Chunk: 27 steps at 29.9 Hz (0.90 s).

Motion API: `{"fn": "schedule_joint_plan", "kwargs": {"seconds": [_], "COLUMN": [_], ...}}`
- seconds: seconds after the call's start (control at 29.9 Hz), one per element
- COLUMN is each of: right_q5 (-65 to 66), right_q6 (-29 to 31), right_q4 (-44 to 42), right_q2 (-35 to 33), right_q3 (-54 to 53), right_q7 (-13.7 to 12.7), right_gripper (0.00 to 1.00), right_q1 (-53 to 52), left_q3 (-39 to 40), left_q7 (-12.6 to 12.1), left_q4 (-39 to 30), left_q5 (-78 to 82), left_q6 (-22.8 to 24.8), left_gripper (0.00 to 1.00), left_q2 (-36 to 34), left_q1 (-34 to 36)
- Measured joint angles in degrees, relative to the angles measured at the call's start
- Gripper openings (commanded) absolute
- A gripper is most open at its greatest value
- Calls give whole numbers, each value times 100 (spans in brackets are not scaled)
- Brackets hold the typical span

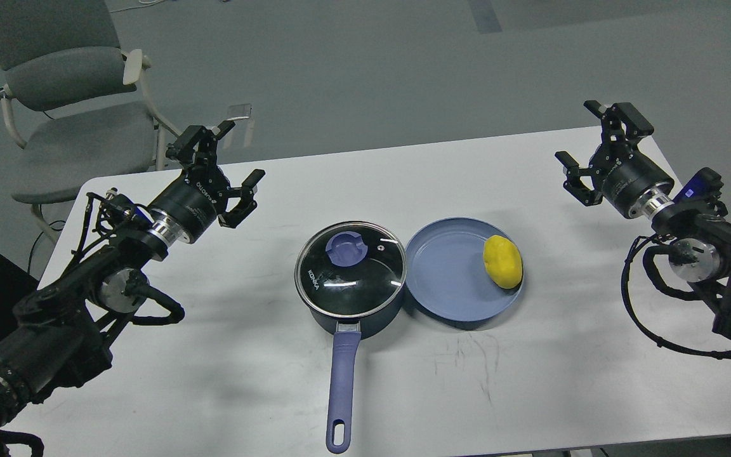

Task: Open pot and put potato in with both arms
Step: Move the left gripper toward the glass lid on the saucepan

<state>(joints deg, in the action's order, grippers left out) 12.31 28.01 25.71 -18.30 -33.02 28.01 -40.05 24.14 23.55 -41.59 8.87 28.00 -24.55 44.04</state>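
Pot [351, 298]: stood mid-desk [226, 381], glass lid [350, 268] on, handle toward the viewer.
Plate [448, 279]: touched the pot's right side, held the potato [502, 261].
Left hand [224, 166]: spread open, empty, above the desk.
Right hand [597, 149]: spread open, empty.

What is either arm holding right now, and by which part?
Nothing is held. The left end effector and right end effector are both open and empty above the table, apart from the lidded pot and the potato on the blue plate.
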Motion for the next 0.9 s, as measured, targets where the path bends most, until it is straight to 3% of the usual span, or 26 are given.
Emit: {"fn": "schedule_joint_plan", "kwargs": {"seconds": [0.33, 0.74, 0.9], "right_q5": [33, 79, 78], "right_q6": [0, 0, 0], "right_q4": [18, 929, 922], "right_q2": [-30, -1346, -1415], "right_q3": [97, 1109, 1069], "right_q7": [0, -1, -1], "right_gripper": [100, 100, 100], "right_q1": [11, -778, -642], "left_q3": [-12, 52, 22], "left_q7": [-17, 23, 378], "left_q4": [28, 44, -217], "left_q5": [-3, 97, 529], "left_q6": [0, 0, 1], "left_gripper": [98, 98, 98], "left_q2": [-21, -440, -718], "left_q1": [17, 406, 988]}}
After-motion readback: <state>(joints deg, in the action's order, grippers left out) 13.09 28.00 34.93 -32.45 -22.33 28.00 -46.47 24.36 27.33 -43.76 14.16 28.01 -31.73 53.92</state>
